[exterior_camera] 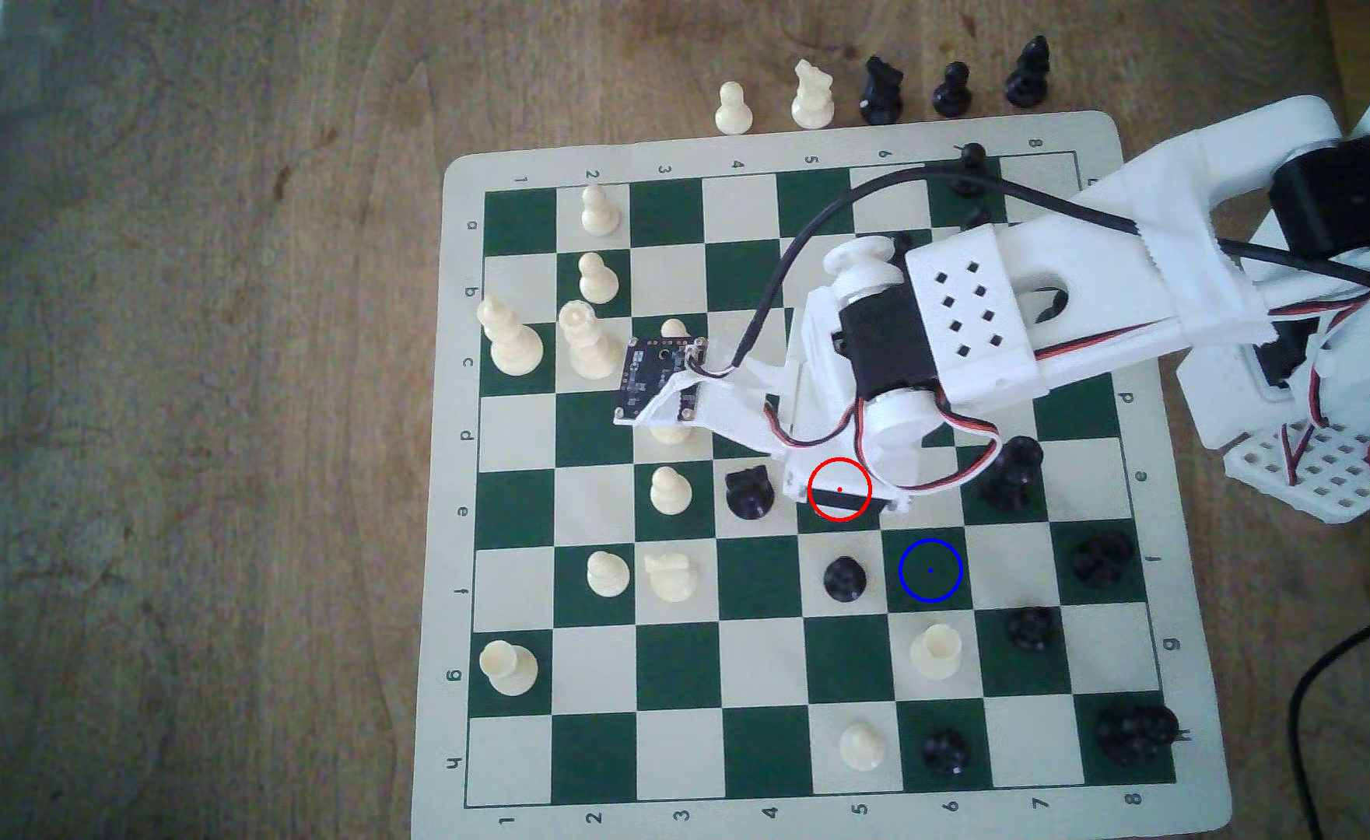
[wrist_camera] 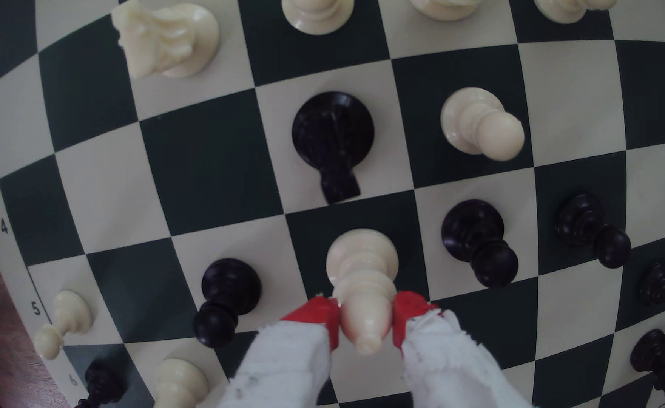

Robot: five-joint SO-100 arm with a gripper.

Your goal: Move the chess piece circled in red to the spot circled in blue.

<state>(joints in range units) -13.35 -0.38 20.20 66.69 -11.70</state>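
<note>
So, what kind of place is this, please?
Probably a hobby or home robot setup, not a factory: a wooden table, a roll-up chess mat, and a small printed arm whose gripper flanks a cream piece.

Soft, even daylight covers both views, with faint shadows under the pieces. The exterior view is slightly hazy, and the wooden table (exterior_camera: 180, 404) looks washed out. The wrist view bends the chessboard (wrist_camera: 205, 164) strongly toward its edges, fisheye fashion. The cream bishop (wrist_camera: 362, 282) between the jaws is soft and slightly blurred.
</note>
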